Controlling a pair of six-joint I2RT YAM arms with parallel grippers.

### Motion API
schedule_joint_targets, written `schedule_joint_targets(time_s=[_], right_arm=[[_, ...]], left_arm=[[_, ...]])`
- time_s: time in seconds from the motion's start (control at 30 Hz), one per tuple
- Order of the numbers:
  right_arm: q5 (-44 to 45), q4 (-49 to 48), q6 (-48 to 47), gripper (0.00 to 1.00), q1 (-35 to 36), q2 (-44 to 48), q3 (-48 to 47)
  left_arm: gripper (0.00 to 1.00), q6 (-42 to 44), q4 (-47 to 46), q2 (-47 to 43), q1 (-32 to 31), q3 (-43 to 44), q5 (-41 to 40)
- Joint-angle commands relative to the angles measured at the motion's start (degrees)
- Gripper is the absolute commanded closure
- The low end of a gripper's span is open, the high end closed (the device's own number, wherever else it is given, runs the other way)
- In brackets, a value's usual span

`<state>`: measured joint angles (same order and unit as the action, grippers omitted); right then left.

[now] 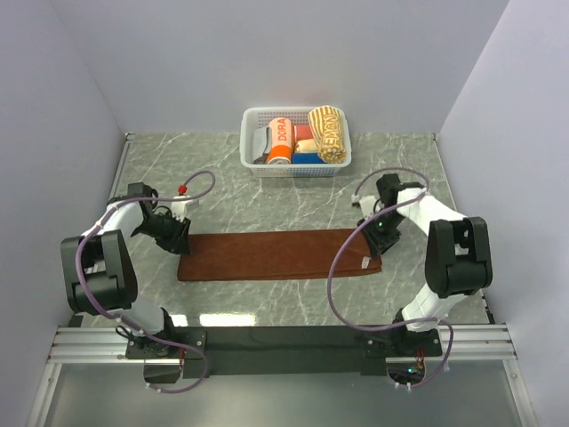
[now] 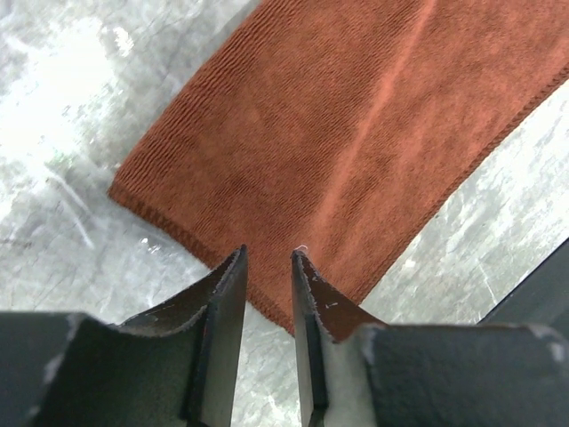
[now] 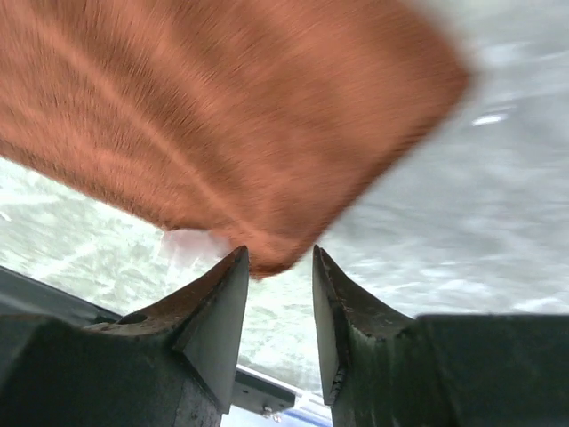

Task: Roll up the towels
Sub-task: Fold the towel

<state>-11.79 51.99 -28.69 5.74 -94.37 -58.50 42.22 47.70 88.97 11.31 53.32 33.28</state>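
Observation:
The rust-brown towel (image 1: 276, 255) lies flat on the marble table as a long folded strip. My left gripper (image 1: 180, 242) is at its left end. In the left wrist view the left gripper (image 2: 268, 253) stands open by a narrow gap, its tips over the edge of the rust-brown towel (image 2: 356, 133) with both towel and table showing between the fingers. My right gripper (image 1: 380, 238) is at the strip's right end. In the blurred right wrist view the right gripper (image 3: 280, 253) is open, and a corner of the rust-brown towel (image 3: 222, 116) sits just beyond its tips. The cream-yellow towel (image 1: 327, 133) lies rolled in the basket.
A white basket (image 1: 293, 111) stands at the back centre against the wall, holding an orange "DORA" roll (image 1: 281, 142) and other small rolls. Grey walls close the table on the left, right and back. A black rail (image 1: 284, 338) runs along the near edge.

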Motion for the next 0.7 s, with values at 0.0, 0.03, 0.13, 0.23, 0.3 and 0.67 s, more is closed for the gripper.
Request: schedule_joint_targets(time_s=[0.0,0.03,0.13,0.23,0.3,0.67], right_arm=[[-4.3,2.8,1.5,0.57,-3.1,-1.3,-5.7],[-4.7,2.9,2.2,0.54,-3.5,-0.7,-6.9],[-4.5,2.3,5.6,0.50,-3.6,-0.5,-8.2],[-1.0,0.1,12.3,0.52,-3.5,-2.0,-8.4],[0.5,-0.9,15.0,0.53,-3.5,-2.8,-8.3],[4.8,-3.3,22.6,0.54,-0.6,-7.3,-4.4]], left_arm=[[0.67,-1.5,-0.8,-1.3,-1.2,1.3,2.4],[0.66,-1.7,-0.9,-1.4,-1.2,1.3,2.8],[0.63,-2.2,-1.2,-1.6,-1.2,1.8,3.2],[0.60,-3.6,-2.3,-1.8,-1.3,2.0,3.0],[0.59,-4.5,-3.4,-2.3,-1.2,1.8,3.0],[0.52,-5.3,-4.8,-4.0,-1.3,0.9,2.0]])
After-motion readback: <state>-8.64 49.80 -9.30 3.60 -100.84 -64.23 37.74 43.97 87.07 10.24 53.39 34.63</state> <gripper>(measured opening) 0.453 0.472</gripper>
